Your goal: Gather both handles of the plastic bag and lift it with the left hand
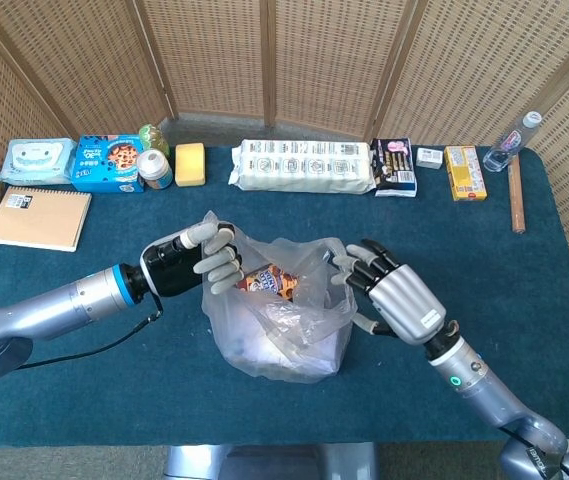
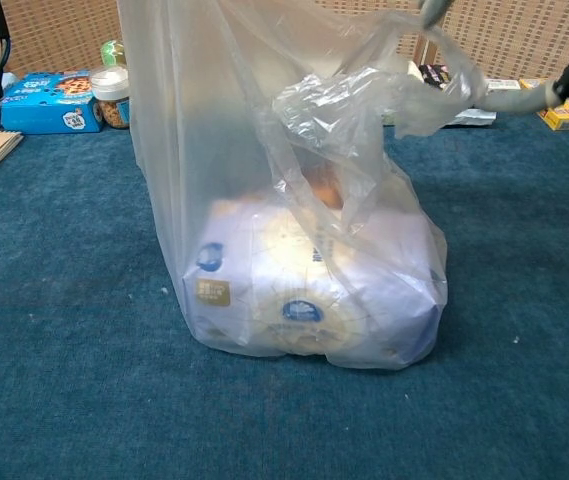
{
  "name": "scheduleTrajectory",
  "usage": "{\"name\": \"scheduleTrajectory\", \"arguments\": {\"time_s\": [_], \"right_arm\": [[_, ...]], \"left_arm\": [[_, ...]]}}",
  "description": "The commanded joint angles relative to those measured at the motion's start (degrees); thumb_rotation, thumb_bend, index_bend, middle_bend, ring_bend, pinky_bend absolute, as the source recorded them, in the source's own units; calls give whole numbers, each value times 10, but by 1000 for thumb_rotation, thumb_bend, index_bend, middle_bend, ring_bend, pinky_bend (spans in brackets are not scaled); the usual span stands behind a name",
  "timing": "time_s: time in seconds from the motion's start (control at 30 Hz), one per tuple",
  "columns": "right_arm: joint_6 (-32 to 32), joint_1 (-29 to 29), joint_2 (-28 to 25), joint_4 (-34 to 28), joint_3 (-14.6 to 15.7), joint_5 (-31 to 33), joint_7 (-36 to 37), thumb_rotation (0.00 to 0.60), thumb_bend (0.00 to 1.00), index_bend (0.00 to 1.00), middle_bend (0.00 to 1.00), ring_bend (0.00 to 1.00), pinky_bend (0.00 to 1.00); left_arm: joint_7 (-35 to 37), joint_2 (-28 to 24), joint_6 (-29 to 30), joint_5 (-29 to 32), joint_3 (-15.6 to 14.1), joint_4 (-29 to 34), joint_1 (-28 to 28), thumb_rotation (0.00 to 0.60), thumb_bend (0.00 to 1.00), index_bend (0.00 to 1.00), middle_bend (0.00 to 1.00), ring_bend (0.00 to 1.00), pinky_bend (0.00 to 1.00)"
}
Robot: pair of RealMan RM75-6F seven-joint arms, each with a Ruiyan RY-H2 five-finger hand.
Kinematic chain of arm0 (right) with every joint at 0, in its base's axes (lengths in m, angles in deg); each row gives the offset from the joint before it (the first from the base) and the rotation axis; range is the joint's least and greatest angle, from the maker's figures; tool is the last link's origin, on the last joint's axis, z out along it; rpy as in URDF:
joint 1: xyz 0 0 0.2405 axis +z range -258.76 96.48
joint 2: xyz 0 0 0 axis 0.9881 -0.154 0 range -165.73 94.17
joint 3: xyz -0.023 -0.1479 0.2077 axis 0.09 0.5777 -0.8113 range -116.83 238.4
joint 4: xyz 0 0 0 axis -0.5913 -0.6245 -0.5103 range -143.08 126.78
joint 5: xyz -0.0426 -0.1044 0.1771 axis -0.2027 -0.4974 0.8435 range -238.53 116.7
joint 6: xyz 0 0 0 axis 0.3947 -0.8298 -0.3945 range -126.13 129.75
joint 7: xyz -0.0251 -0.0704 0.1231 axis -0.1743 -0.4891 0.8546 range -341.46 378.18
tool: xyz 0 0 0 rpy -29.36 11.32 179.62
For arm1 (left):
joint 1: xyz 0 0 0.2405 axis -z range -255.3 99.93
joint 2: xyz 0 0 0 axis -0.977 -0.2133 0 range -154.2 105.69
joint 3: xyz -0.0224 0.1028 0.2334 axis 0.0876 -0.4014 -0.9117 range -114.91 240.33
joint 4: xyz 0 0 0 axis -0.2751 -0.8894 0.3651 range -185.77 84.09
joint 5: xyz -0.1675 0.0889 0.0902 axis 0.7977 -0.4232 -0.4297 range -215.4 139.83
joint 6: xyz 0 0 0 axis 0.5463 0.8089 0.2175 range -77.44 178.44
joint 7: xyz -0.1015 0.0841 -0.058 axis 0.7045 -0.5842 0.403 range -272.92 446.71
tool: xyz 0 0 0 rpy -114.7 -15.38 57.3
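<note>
The gathering step is judged to be in hand. The plastic bag [image 1: 279, 315] stands at table centre; its nine-o'clock handle is gripped by the left hand [image 1: 209, 262]. At three o'clock the right hand [image 1: 389, 295] is seen with fingers spread against the other handle [image 1: 339, 262]; a firm hold cannot be told. Next, that handle should be carried across to the left hand. The writing on the packets inside cannot be read.

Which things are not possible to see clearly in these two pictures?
- Left hand grip on the plastic bag: head view, the curled fingertips cover the held film; chest view cuts it off.
- Right hand contact with the handle: head view, its back faces the camera.
- Box print in the bag: chest view, blurred by plastic.
</note>
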Motion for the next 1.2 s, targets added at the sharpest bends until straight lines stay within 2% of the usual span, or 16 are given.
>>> {"name": "scheduleTrajectory", "arguments": {"time_s": [0.03,0.27,0.5,0.67,0.83,0.9,1.0,1.2], "right_arm": [[18,-6,-9,1,-4,-3,5,600,307,259,211,135,80],[14,-4,-29,-15,2,-21,-12,600,314,246,207,130,80],[-15,5,-30,-13,10,-24,-75,600,314,246,206,122,73],[-25,6,-15,9,18,-22,-91,600,314,246,206,120,71],[-11,12,15,29,13,-28,-81,600,299,248,210,126,71],[-3,14,30,31,11,-32,-78,600,275,269,231,146,80],[12,14,47,33,7,-34,-74,600,248,357,301,216,126],[50,10,76,33,2,-46,-60,600,231,622,465,388,212]], "left_arm": [[0,0,-1,-1,-2,-2,1,321,315,709,836,716,694],[2,2,2,-2,-4,-4,7,320,317,708,837,716,694],[7,2,2,2,-1,-5,8,322,316,708,836,716,694],[8,2,1,4,3,-8,8,320,316,708,836,716,695],[12,3,1,7,5,-11,7,320,316,708,837,716,694],[13,4,2,8,5,-12,8,318,316,708,837,716,694],[13,3,3,6,4,-10,8,322,317,709,837,716,694],[14,1,13,2,2,-7,9,322,316,708,836,716,695]]}}
